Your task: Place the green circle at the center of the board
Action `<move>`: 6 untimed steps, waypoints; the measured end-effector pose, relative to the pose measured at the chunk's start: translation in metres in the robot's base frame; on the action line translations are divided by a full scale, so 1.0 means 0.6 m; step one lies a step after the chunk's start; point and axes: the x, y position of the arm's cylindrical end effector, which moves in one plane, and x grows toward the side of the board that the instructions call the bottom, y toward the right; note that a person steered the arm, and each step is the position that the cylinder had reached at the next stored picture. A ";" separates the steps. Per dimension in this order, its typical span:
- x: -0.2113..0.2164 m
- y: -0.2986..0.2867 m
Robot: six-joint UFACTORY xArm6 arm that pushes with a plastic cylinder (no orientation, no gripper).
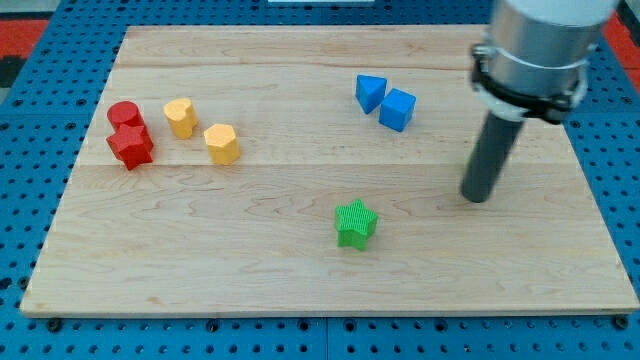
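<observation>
Only a sliver of what is likely the green circle shows in the camera view, behind the arm's dark rod; the arm's body at the view's top right may hide part of the board. The only green block in full view is a green star (356, 222), lying below the middle of the wooden board (300, 270). My tip (478, 196) rests on the board to the right of the green star and slightly above it, well apart from it and touching no block.
A blue triangular block (370, 92) and a blue cube (397, 108) sit close together at the upper middle-right. Two yellow blocks (180, 116) (222, 143) lie at the left. A red cylinder (124, 114) touches a red star (131, 146) at the far left.
</observation>
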 end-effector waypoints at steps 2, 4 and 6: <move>-0.101 0.047; -0.125 -0.129; -0.099 -0.172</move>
